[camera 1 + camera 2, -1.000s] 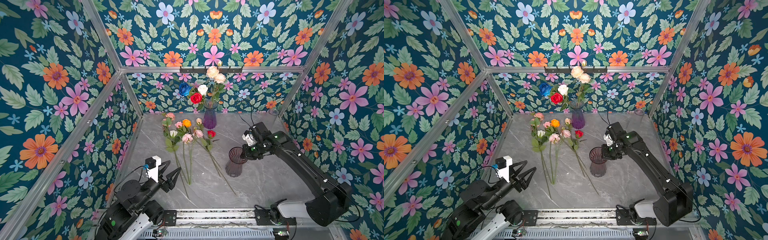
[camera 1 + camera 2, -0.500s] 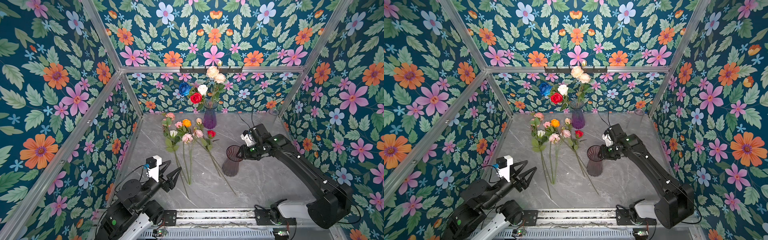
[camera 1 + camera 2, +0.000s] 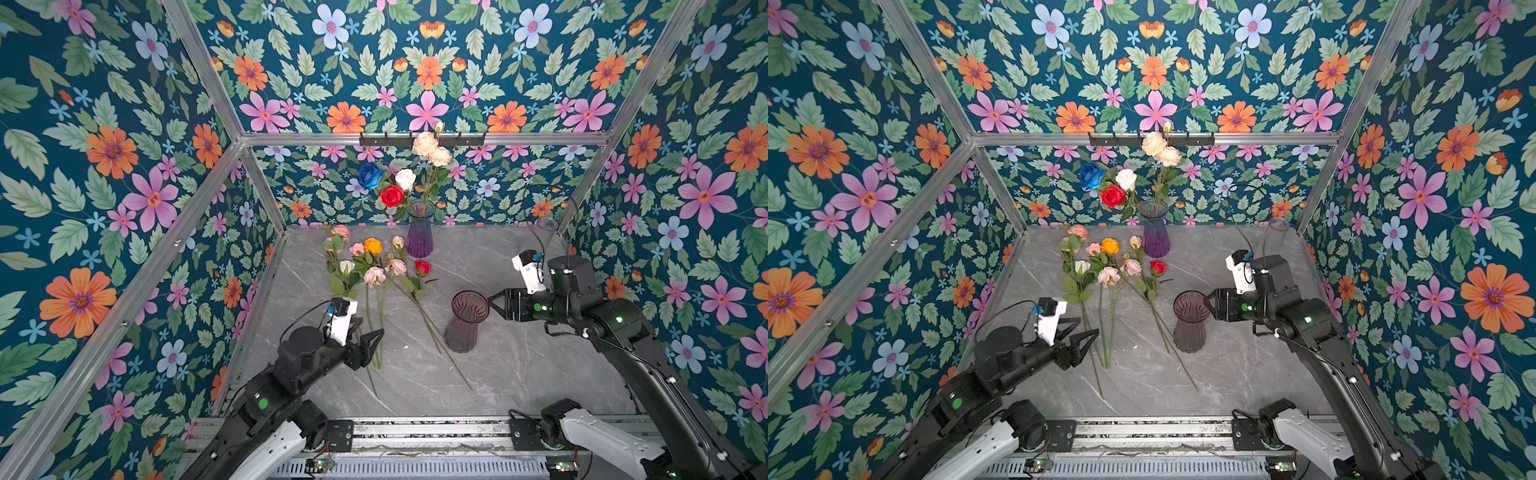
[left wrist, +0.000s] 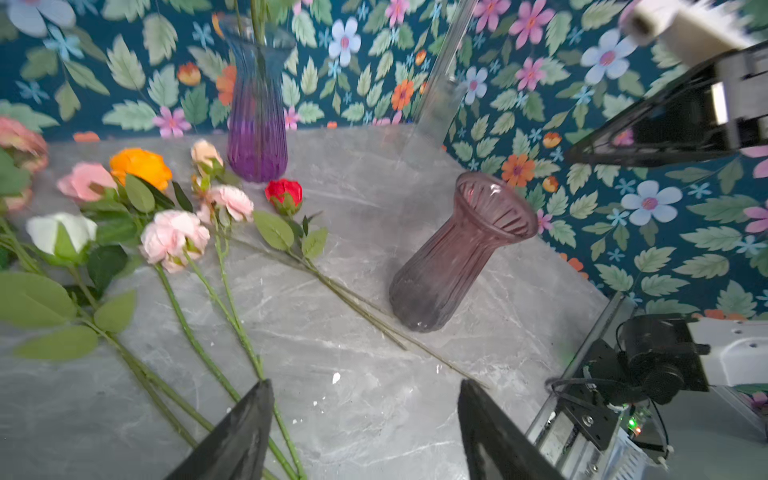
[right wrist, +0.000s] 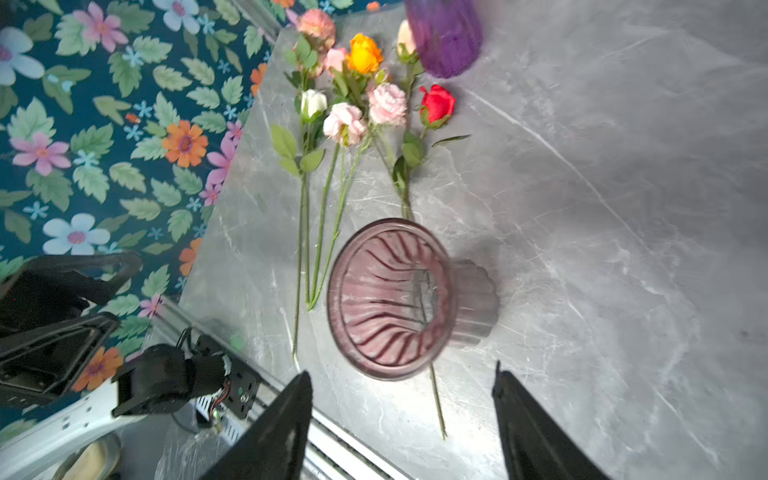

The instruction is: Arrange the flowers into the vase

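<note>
Right pincer has its jaws apart with nothing in them, moving just beside the lip of the pinkish vase. That vase is empty and stands upright. Its foot is touching a couple of stems, and I can't tell if it's actually sitting on them.

The loose flowers lie fanned out on the table just left of it, heads toward the purple vase at the back, which holds a bunch. Left pincer is spread too, empty, hovering over the stem ends.

My take: get the vase clear of those stems first. Then have the left one grab a single stem low down and feed its end into the wide mouth.
</note>
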Controlling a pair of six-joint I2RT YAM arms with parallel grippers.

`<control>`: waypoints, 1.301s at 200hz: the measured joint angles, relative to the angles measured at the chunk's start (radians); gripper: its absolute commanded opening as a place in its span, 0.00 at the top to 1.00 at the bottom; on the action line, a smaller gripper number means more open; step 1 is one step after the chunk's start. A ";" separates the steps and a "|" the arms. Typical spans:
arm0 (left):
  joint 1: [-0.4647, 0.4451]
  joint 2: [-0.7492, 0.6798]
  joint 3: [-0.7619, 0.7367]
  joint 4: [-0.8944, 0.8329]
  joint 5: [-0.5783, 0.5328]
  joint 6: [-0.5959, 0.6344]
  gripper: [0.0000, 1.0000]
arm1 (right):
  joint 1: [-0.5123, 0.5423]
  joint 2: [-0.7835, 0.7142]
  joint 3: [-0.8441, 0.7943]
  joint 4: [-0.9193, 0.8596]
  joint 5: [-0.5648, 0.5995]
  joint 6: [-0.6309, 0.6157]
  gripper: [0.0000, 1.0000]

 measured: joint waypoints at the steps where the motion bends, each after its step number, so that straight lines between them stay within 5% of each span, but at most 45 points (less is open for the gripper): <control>1: 0.000 0.005 -0.002 0.003 0.000 -0.002 0.29 | -0.008 -0.006 -0.008 0.000 -0.002 0.002 0.31; 37: 0.000 0.330 -0.076 0.148 0.016 -0.106 0.31 | -0.201 -0.136 -0.259 0.074 -0.116 0.075 0.32; 82: 0.038 0.667 0.030 0.257 -0.089 -0.150 0.39 | -0.222 -0.231 -0.642 0.265 -0.216 0.219 0.34; 130: 0.112 0.953 0.201 0.281 -0.134 -0.126 0.39 | -0.222 -0.298 -0.820 0.400 -0.192 0.234 0.34; 260: 0.235 1.215 0.324 0.279 -0.185 -0.067 0.52 | -0.222 -0.364 -0.894 0.524 -0.186 0.234 0.34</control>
